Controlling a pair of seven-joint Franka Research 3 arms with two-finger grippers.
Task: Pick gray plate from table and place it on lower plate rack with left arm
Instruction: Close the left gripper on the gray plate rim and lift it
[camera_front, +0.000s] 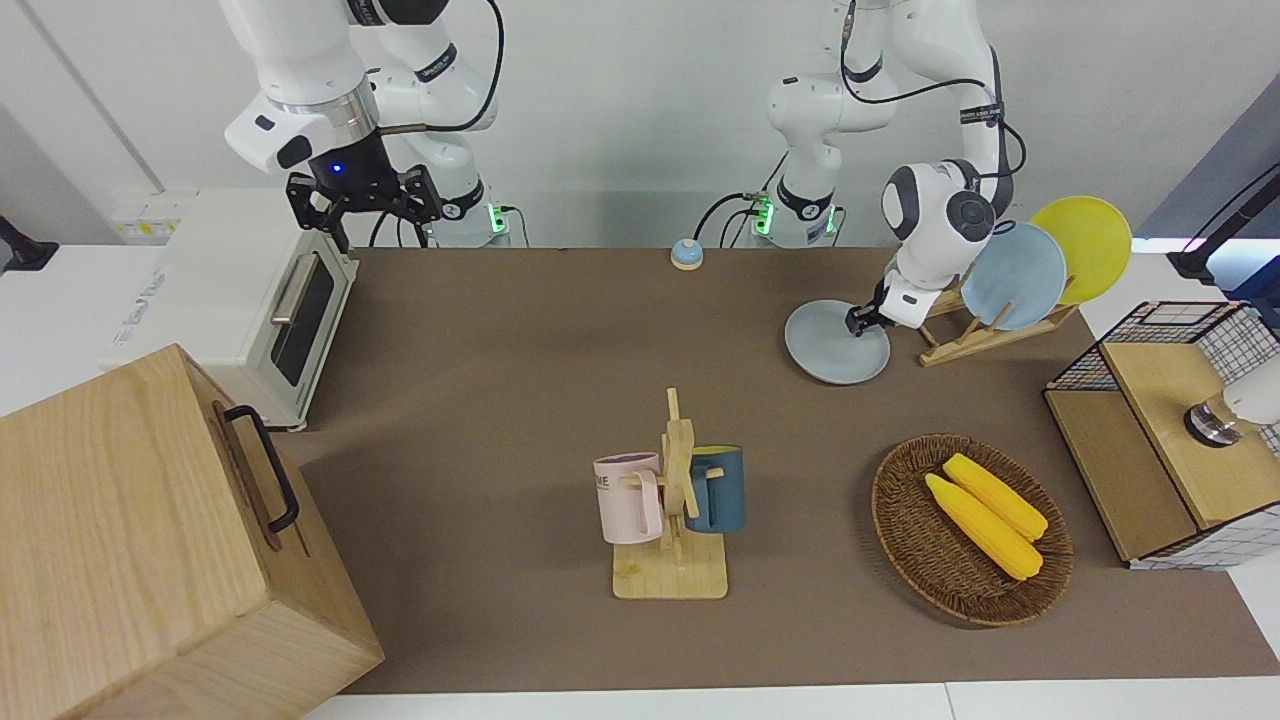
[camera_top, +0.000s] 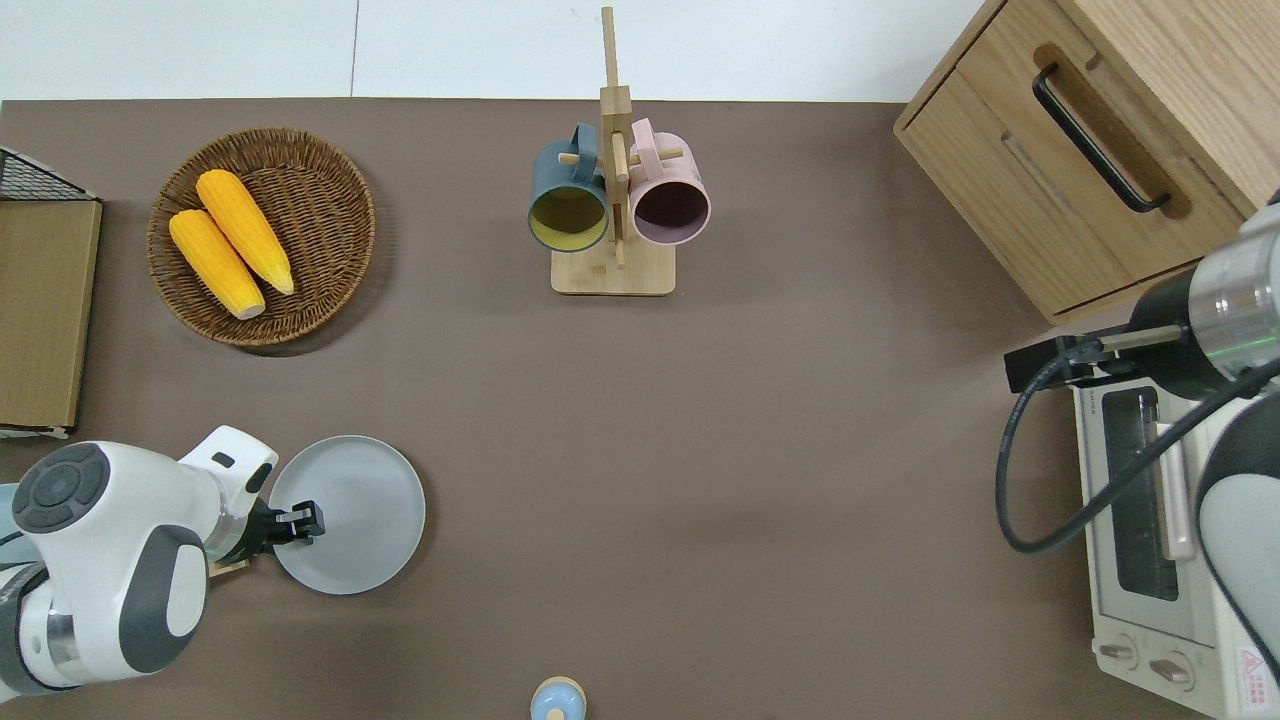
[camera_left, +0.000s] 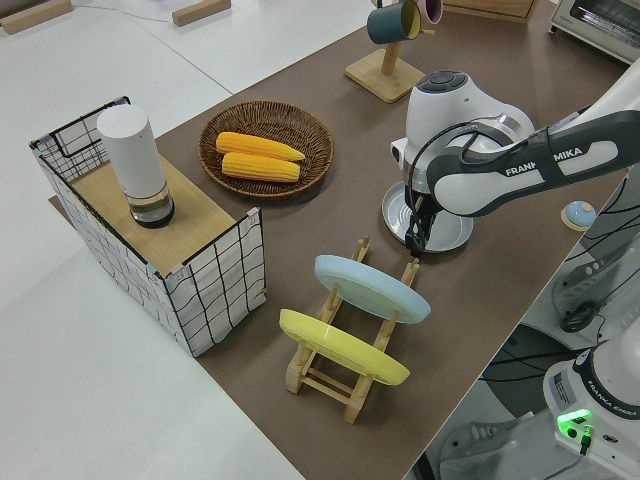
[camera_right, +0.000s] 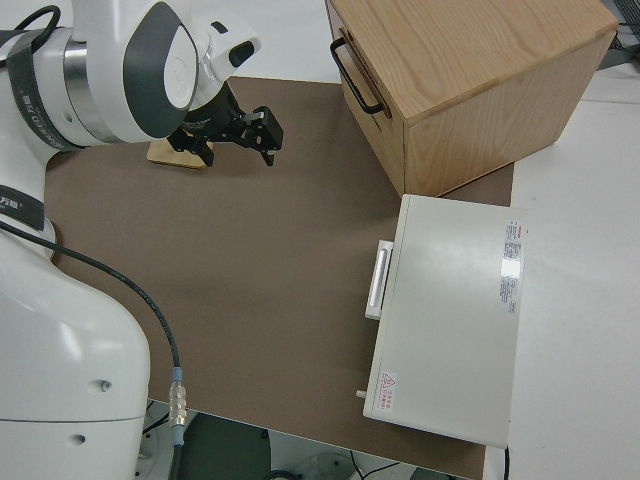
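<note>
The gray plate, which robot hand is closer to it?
The left. The left gripper is right at the gray plate, over the edge that faces the plate rack. The right gripper is parked at the table's opposite end.

Gray plate (camera_top: 360, 515) on brown table (camera_top: 720, 480)

A plain white wall (camera_front: 620, 100) rises above white surfaces flanking the tabletop.
</note>
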